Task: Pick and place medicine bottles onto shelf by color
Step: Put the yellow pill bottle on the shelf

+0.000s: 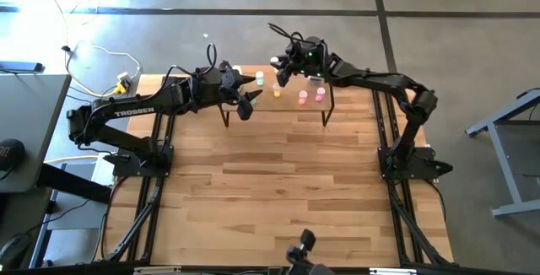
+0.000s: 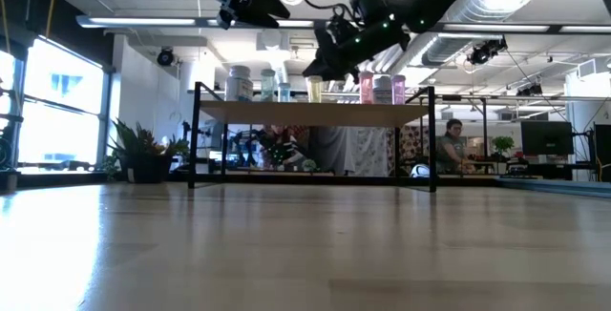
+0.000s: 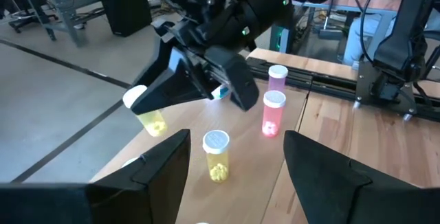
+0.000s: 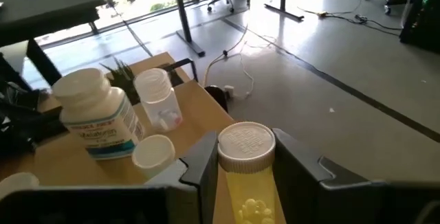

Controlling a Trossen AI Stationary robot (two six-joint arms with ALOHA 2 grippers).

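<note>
1. Yellow bottle (image 4: pixel 246 176) is the one in play: it sits right between the right gripper's (image 4: pixel 240 172) fingers, white cap up, long axis tilted, little pills visible inside. The fingers look clamped on both sides of it, so I'd call that a firm hold.

2. From the left wrist view the same gripper hangs above the shelf (image 1: pixel 291 106), with the bottle at its tip, tilted a bit. I can't tell if the base is touching the board or just above it.

3. Just below and beside that gripper stands another yellow bottle (image 3: pixel 216 155), upright on the shelf. My guess is that's the target neighbour, so the move comes down to lowering the held bottle next to its colour twin without knocking it.

4. A bit further out on the other side are two pink bottles (image 3: pixel 273 113), close together, one behind the other.

5. Ahead of the right gripper, toward the shelf's other end: a big white bottle (image 4: pixel 96 117), a clear one with a white cap (image 4: pixel 157 100), and a small white cap close by.

6. Left gripper (image 3: pixel 237 165) hovers near the same shelf with its fingers spread wide, nothing in them. Right arm is obviously the nearer one here.
</note>
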